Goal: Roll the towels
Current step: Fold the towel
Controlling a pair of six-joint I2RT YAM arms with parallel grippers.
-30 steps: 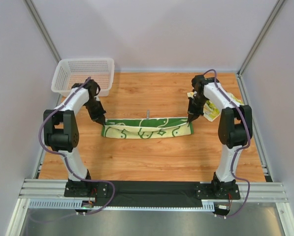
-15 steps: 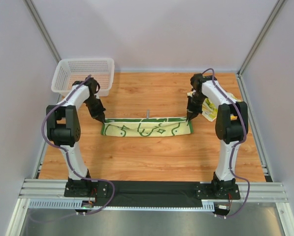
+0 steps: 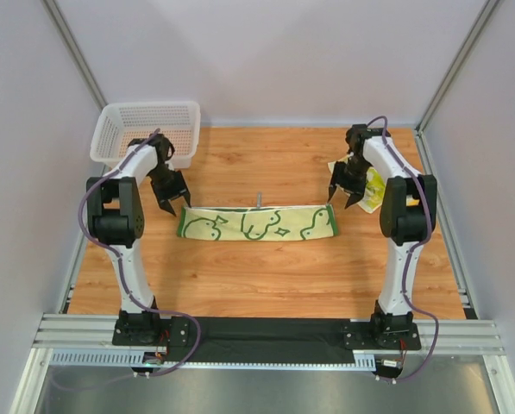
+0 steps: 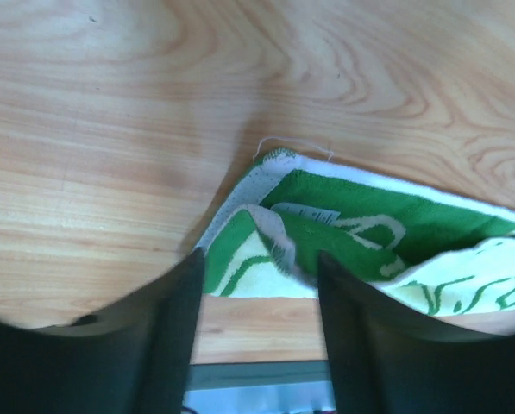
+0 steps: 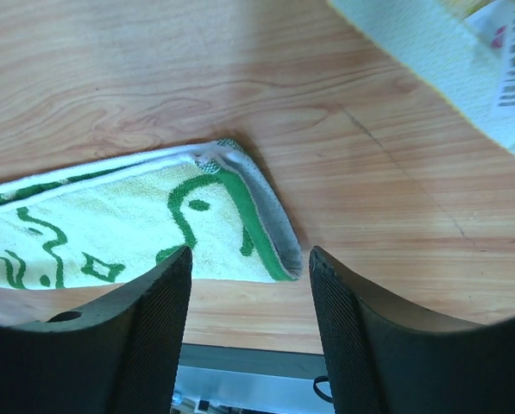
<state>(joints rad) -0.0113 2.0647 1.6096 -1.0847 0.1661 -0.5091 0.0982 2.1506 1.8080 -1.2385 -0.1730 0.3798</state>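
One of the towels (image 3: 257,222), cream with green squiggles and folded into a long strip, lies flat across the middle of the wooden table. My left gripper (image 3: 170,191) hovers just above and behind its left end (image 4: 326,228), open and holding nothing. My right gripper (image 3: 343,191) hovers above the strip's right end (image 5: 153,228), also open and empty. Another towel (image 3: 373,188), pale yellow with a paper label, lies behind the right gripper near the table's right edge; its corner (image 5: 430,52) shows in the right wrist view.
A white mesh basket (image 3: 147,131) stands at the back left corner, close behind my left arm. A small grey peg (image 3: 259,199) sticks up just behind the strip's middle. Grey walls enclose the table (image 3: 266,276) on three sides.
Both grippers moved down a little, let go of the folded towel's ends and opened. The towel, taut and slightly raised before, now lies flat on the table.
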